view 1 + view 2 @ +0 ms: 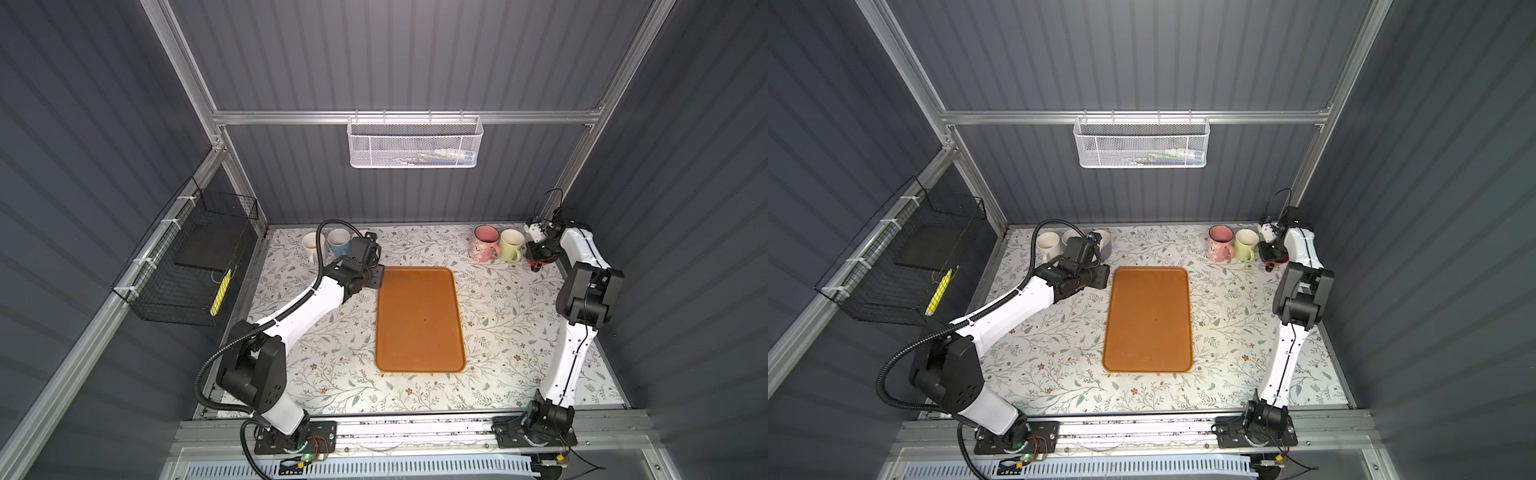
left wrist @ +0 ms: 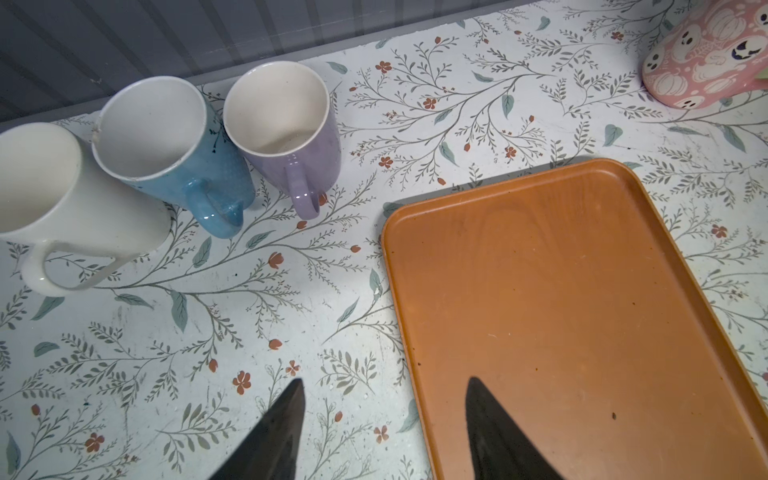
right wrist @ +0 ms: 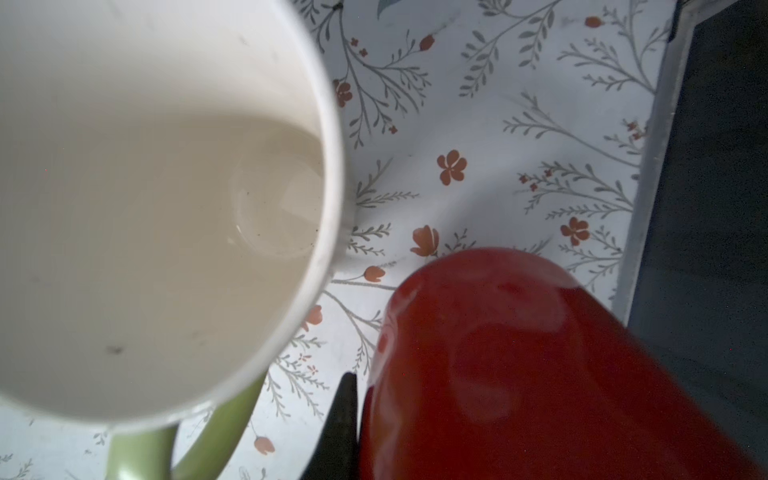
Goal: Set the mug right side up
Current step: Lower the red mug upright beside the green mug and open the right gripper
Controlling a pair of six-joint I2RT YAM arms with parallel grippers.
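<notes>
The red mug (image 3: 519,365) is at the back right corner of the surface (image 1: 498,324). It is in my right hand (image 1: 539,255), just beside the green mug (image 1: 512,245). Through the right wrist camera I see one dark finger (image 3: 343,415) lying against the mug's outer wall. Its partner is hidden, and I take it to be inside the rim, so I read that hand as clamped tight on the wall.

The mug's closed, rounded end points away from the camera, down toward the floral surface, and no opening shows. My judgement is that the flip itself is largely done and the mug hangs base-down, somewhat tilted. I cannot tell whether the base touches the surface. In both top views the wrist covers nearly all of the mug and only a sliver of red shows beneath it.

My left hand (image 2: 384,380) is empty with its jaws apart. It hovers at the back left corner of the bare orange tray (image 1: 419,320) — one finger over the tray, the other over the surface.

The other mugs all stand mouth-up and need nothing: the white mug (image 2: 62,199), blue mug (image 2: 195,183) and lilac mug (image 2: 291,166) at back left, and the pink mug (image 1: 484,243) and the green one at back right.

What I judge is left — seat the red mug flat, let go, and lift clear without clipping its green neighbour.
</notes>
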